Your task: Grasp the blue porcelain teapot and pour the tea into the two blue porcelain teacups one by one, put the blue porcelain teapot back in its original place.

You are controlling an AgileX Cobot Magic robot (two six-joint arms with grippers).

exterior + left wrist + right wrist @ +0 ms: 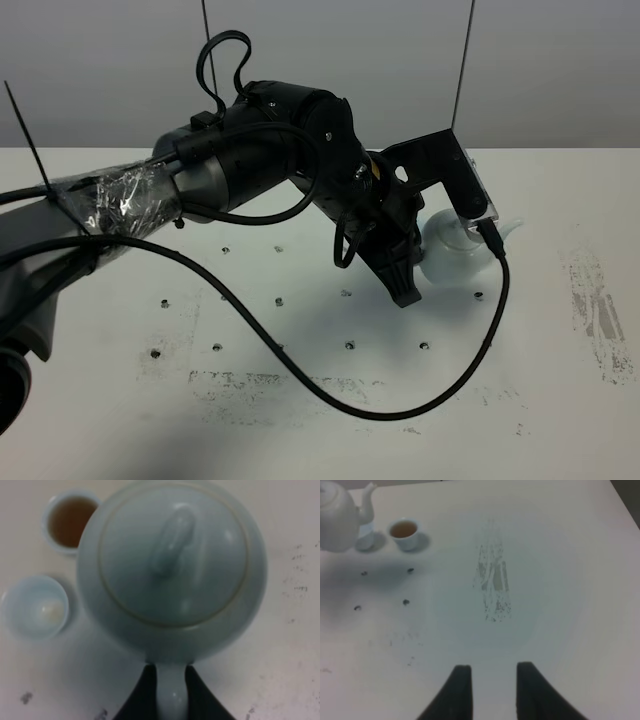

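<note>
The blue porcelain teapot [172, 565] is pale and round with a knobbed lid. My left gripper [171, 676] is shut on its loop handle. In the high view the left gripper [404, 288] and its arm cover part of the teapot [455, 255], and both teacups are hidden. One teacup [69, 522] holds brown tea. The other teacup [35, 607] looks pale inside, with no brown tea. In the right wrist view the teapot [337, 517] seems held well above the table, its spout over the pale teacup [366, 540] and beside the filled teacup [405, 532]. My right gripper [492, 672] is empty, far from them.
The white table [560, 400] has rows of small screw holes and dark scuff marks [495, 587]. A black cable [300, 375] loops across the table in front of the left arm. A grey wall stands behind the table.
</note>
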